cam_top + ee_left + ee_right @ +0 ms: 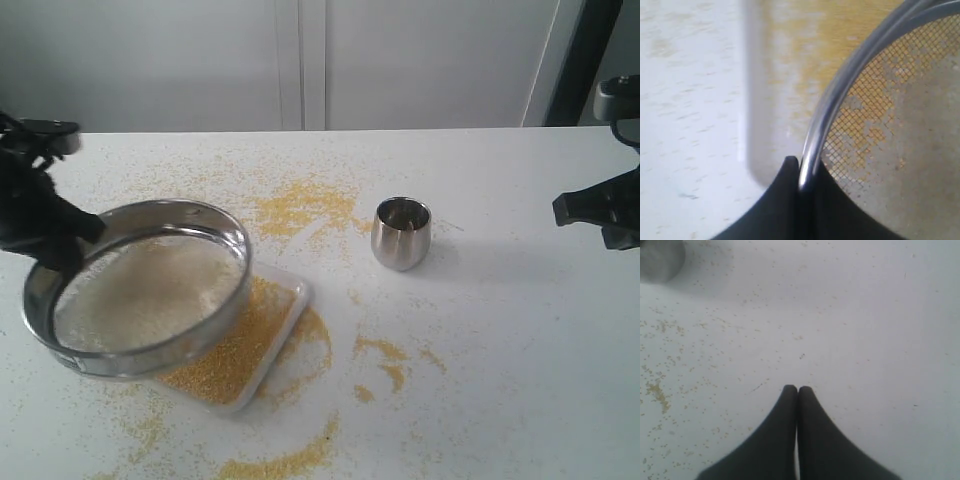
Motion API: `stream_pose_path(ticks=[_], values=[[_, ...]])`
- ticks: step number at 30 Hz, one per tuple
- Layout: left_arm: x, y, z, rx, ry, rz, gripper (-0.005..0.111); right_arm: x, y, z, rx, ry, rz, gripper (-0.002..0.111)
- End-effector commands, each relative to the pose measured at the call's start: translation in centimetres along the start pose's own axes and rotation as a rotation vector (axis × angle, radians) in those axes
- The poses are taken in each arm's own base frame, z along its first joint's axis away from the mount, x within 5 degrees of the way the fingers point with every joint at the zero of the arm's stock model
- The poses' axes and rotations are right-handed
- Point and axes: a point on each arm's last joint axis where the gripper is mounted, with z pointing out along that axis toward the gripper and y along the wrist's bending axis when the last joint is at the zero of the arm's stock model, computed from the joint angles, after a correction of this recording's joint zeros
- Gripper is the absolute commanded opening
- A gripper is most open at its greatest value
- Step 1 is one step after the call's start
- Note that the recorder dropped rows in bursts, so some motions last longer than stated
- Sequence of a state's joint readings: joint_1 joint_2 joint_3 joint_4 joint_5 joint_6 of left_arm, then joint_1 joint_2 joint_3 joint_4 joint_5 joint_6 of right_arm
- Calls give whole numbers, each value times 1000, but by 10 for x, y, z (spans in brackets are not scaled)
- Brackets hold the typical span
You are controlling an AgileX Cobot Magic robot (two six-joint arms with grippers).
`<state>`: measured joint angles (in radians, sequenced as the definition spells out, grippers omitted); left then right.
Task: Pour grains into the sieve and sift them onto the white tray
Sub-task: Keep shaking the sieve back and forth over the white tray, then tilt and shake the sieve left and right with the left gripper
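Clearly the pouring is done: the cup (401, 235) stands upright on the surface (500, 350), well apart from the sieve (236, 285), and looks empty as far as I can tell.

The sifting seems well along. The sieve hangs tilted just above the white tray (299, 293), covering its left part in the exterior view. Fine yellow granules (228, 362) cover the tray, while mostly whitish grains (145, 290) lie on the mesh. The left wrist view shows yellow patches at the mesh. I cannot tell whether they sit on it or on the tray beneath, so some shaking may be left. Much yellow is scattered on the surface around the tray.

The left jaws are clenched on the sieve's rim, one inside, one outside. The right jaws are pressed together on nothing, hovering over the surface at the right.
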<state>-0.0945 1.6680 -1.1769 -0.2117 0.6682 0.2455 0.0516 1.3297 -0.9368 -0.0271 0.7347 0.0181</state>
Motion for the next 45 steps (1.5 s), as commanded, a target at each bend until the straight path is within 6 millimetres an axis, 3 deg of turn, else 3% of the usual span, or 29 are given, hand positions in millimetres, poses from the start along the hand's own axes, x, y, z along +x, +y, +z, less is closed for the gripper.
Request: stream_pose_path(ticks=[1,4,6,7,9,11,12,14,18,20,21,23,25,27,29,31,32,33,35,36,38,39,41,42,43,45], values=[[-1,-10,-3,90,-49,-41,0,-1,-1,-2,2,-15,3,0],[-6,-46,4,150,-78,96,0,-1,-1,-2,2,-15,3,0],[-5,-52,7,114,-54,190,0,-1,-1,-2,2,-15,3,0],[-3,-47,7,76,-38,185,0,-1,-1,-2,2,-15,3,0],[0,-16,3,-50,-13,122,0,-1,-1,-2,2,-15,3,0],[6,19,-3,-132,-9,-77,0,-1,-1,-2,2,-15,3,0],[8,26,-5,-122,-17,-143,0,-1,-1,-2,2,-15,3,0],[7,18,-3,-31,-36,-95,0,-1,-1,-2,2,-15,3,0],[-1,-33,7,184,-99,101,0,-1,-1,-2,2,-15,3,0],[-2,-47,9,202,-103,158,0,-1,-1,-2,2,-15,3,0],[-1,-45,10,180,-94,185,0,-1,-1,-2,2,-15,3,0],[1,-25,9,73,-80,176,0,-1,-1,-2,2,-15,3,0],[4,5,5,-16,-84,13,0,-1,-1,-2,2,-15,3,0],[5,17,2,-16,-101,-83,0,-1,-1,-2,2,-15,3,0],[3,9,3,18,-114,-22,0,-1,-1,-2,2,-15,3,0],[-4,-19,7,90,-140,62,0,-1,-1,-2,2,-15,3,0],[-7,-42,10,128,-155,165,0,-1,-1,-2,2,-15,3,0],[-7,-49,11,127,-150,239,0,-1,-1,-2,2,-15,3,0],[-3,-38,9,11,-54,351,0,-1,-1,-2,2,-15,3,0],[-1,-10,3,-127,-14,241,0,-1,-1,-2,2,-15,3,0],[-6,8,-7,-159,-51,50,0,-1,-1,-2,2,-15,3,0],[-9,1,-7,-119,-70,61,0,-1,-1,-2,2,-15,3,0],[-18,-48,6,76,-119,177,0,-1,-1,-2,2,-15,3,0],[-16,-61,12,115,-87,276,0,-1,-1,-2,2,-15,3,0],[-15,-64,14,106,-46,347,0,-1,-1,-2,2,-15,3,0],[-23,-29,5,53,-60,142,0,-1,-1,-2,2,-15,3,0]])
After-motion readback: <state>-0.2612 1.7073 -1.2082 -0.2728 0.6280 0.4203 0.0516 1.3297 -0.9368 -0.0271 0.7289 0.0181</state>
